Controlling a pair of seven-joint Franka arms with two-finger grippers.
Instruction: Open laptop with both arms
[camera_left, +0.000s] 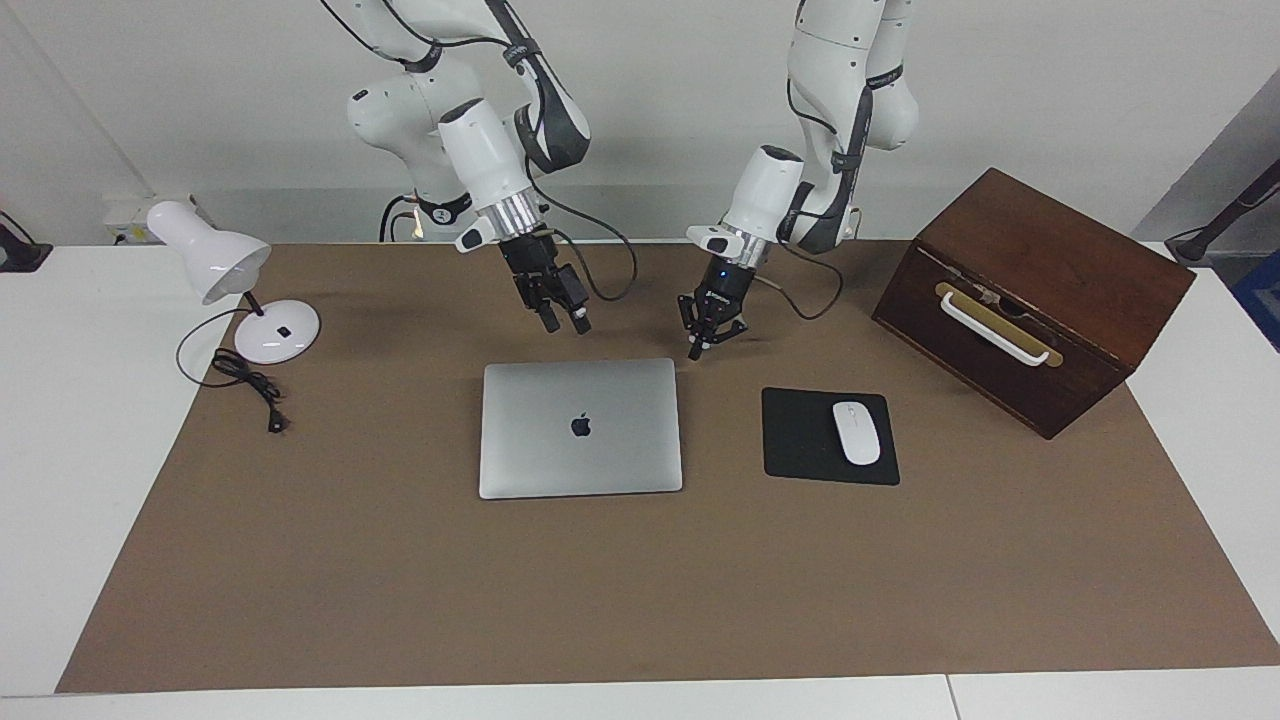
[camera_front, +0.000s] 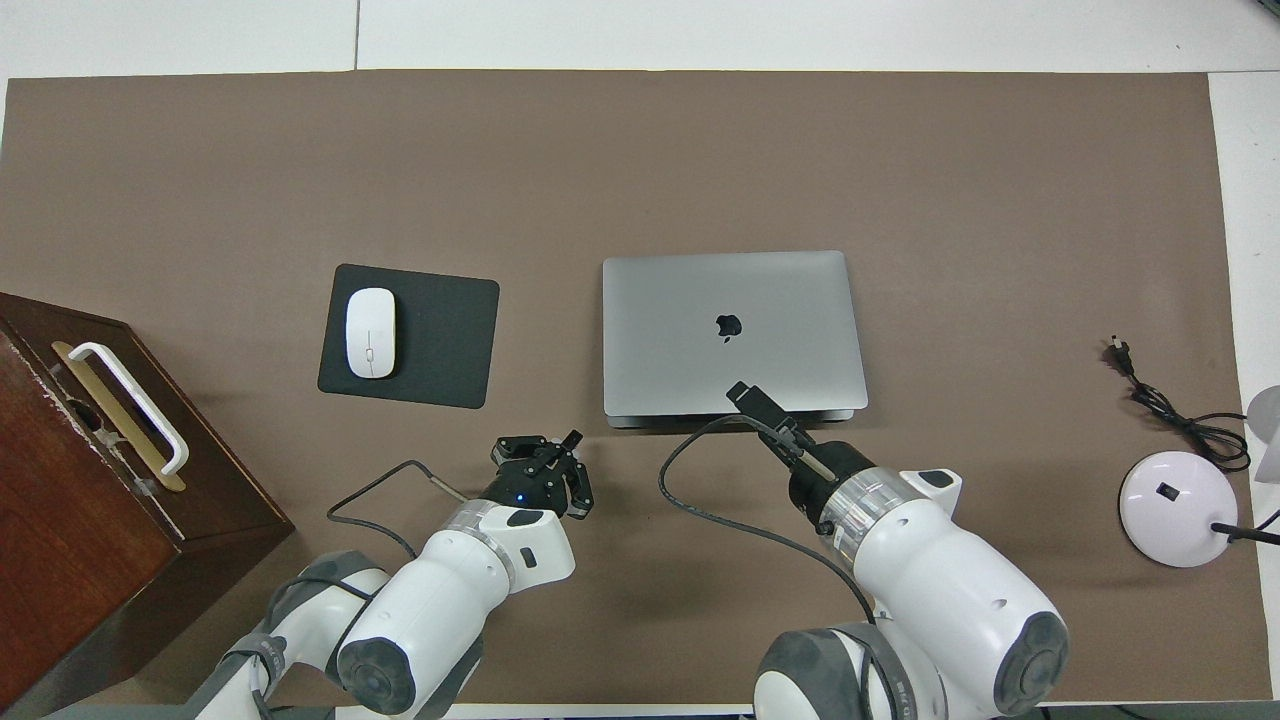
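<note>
Bare mat (camera_left: 620, 590) lies open around the shut laptop (camera_left: 580, 428) on the edge away from the robots. At the left arm's end, the mouse pad (camera_left: 800, 440) with its mouse (camera_left: 856, 432) lies near, the box (camera_left: 1030, 300) past it. The lamp (camera_left: 235, 290) and its cord (camera_left: 250, 385) stand well apart at the right arm's end.

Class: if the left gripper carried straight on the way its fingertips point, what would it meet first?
Probably the slim silver-grey metal laptop, at its closed lid's corner nearest the robots. The shut left gripper slants down toward it, though depth is unclear; it might land on the brown mat instead.
</note>
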